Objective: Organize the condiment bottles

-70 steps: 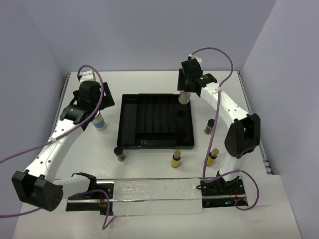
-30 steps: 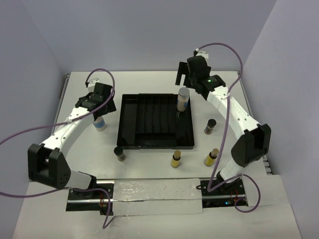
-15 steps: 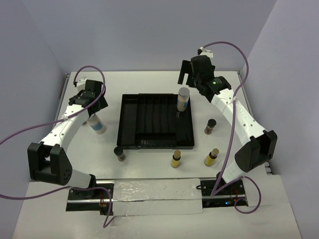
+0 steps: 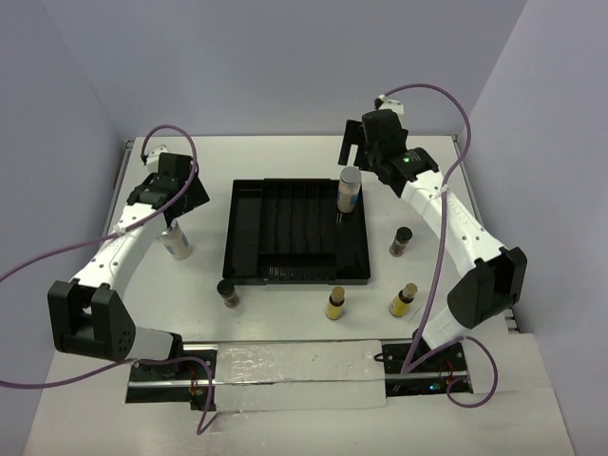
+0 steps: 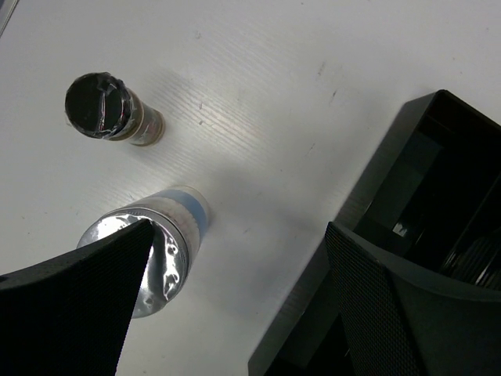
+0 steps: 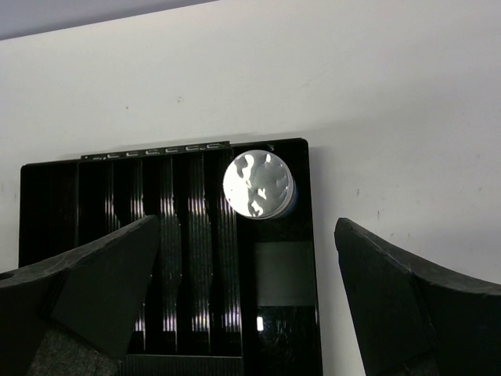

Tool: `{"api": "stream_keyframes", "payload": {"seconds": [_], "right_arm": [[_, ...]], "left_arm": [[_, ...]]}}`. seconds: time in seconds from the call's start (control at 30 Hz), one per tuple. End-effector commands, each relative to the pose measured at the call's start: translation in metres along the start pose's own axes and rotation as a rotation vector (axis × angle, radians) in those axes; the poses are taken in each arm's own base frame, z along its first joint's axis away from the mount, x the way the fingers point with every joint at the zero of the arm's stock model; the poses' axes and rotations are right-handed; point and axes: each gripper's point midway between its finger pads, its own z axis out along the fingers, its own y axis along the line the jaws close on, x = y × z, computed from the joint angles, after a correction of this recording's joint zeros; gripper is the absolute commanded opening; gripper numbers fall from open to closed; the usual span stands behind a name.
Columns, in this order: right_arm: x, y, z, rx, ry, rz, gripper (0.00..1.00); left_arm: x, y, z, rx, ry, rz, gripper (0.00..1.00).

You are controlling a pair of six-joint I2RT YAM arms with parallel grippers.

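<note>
Tall grey-capped bottle (image 4: 349,193), shiny on top, upright inside the tray (image 4: 233,228), far right corner. White blue-labelled bottle (image 4: 176,239) upright on the worktop (image 4: 285,157), left of the tray. Dark brown jar (image 4: 226,293), black cap, just off the tray's near left corner. Second dark jar (image 4: 401,240) just right of the tray. Yellow-filled bottle (image 4: 335,302) and second yellow-filled bottle (image 4: 404,299) upright, apart, before the tray's near right edge.

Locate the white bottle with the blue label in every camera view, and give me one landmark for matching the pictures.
Top external: the white blue-labelled bottle stands left of the black tray, near the picture's left side.
Left wrist: lower left, seen from above with its shiny top showing; the tray is at right.
Right wrist: not in it.
Shared landmark: the black tray, which appears in all three views.
</note>
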Motion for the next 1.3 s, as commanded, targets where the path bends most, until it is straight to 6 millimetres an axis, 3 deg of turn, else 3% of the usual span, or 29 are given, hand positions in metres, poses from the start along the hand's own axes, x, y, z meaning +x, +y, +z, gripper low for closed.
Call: {"api": "stream_keyframes", "payload": {"seconds": [0.0,0.23,0.4,1.0,1.27], "right_arm": [[-0.003,0.004,-0.004,-0.022,-0.022,0.013,1.00],[0.001,0.005,-0.001,-0.024,-0.010,0.007,1.00],[0.006,0.007,0.001,-0.036,-0.001,0.010,1.00],[0.010,0.003,0.001,-0.026,0.011,-0.002,1.00],[0.011,0.002,0.000,-0.023,0.011,-0.002,1.00]], "left_arm": [[-0.016,-0.001,-0.021,0.047,-0.044,-0.036,0.99],[-0.026,0.025,-0.039,-0.050,-0.083,-0.068,0.99],[-0.014,0.046,-0.030,-0.148,-0.051,-0.082,0.99],[0.018,0.048,0.003,-0.124,0.044,-0.140,0.99],[0.021,0.048,0.010,-0.119,0.054,-0.138,0.89]]}}
